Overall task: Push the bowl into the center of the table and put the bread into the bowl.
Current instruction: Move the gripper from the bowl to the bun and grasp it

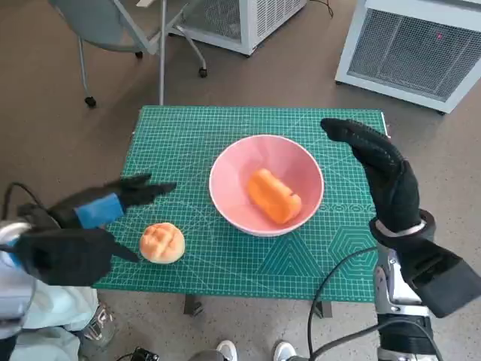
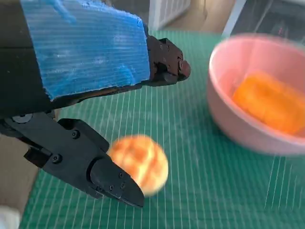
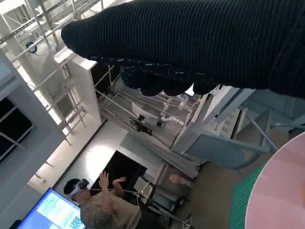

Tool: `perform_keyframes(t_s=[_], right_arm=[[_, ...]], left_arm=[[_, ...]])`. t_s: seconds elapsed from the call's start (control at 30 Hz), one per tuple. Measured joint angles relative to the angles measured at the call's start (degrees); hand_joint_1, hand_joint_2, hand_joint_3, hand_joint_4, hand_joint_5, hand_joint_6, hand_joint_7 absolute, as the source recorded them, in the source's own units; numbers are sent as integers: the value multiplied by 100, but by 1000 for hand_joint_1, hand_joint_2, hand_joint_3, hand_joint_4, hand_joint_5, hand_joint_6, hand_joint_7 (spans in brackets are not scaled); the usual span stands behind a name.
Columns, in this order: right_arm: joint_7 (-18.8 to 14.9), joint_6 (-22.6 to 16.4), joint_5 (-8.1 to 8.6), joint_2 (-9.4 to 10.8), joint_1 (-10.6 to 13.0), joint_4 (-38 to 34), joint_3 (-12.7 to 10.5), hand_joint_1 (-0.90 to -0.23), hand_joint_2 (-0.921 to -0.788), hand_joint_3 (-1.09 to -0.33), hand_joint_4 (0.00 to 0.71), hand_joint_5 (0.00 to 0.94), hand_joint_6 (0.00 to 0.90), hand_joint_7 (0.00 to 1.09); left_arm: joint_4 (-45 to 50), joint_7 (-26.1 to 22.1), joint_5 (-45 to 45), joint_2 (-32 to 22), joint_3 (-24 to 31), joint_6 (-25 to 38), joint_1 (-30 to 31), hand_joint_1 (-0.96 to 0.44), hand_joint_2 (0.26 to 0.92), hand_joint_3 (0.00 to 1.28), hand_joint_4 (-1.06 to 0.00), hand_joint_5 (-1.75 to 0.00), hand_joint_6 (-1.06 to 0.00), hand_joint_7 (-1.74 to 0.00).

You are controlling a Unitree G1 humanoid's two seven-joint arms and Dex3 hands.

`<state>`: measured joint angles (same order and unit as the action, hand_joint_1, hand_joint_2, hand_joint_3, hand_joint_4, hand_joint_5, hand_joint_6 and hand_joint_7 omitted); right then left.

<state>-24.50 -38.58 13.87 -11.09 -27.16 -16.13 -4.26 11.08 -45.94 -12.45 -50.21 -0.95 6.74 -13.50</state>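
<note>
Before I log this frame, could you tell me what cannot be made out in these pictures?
- Left wrist view: bowl cut off by the edge and blurred.
- Right wrist view: right robot hand fills the top; its fingers hardly show, and only the bowl's rim shows.
- Left wrist view: the round bread is partly hidden by the left robot hand.

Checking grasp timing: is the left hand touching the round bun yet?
Apart. In the left wrist view, green mat shows between the left hand and the round bun; its fingers are spread above and beside the bun without closing on it.
</note>
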Motion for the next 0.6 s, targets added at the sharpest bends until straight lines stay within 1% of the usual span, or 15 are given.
perform_keyframes(t_s=[0.27,0.6], right_arm=[[-43,22,1,-1,-58,-25,-6,-655,-921,-807,52,0,-1,335],[-110,14,29,-1,-108,-144,-14,-655,-921,-807,51,0,-1,335]], left_arm=[[-27,1,-117,25,-290,39,72,-226,711,6,-63,-4,-244,-6],[-250,50,-355,191,-711,-102,58,-236,716,6,-92,-9,-260,-8]])
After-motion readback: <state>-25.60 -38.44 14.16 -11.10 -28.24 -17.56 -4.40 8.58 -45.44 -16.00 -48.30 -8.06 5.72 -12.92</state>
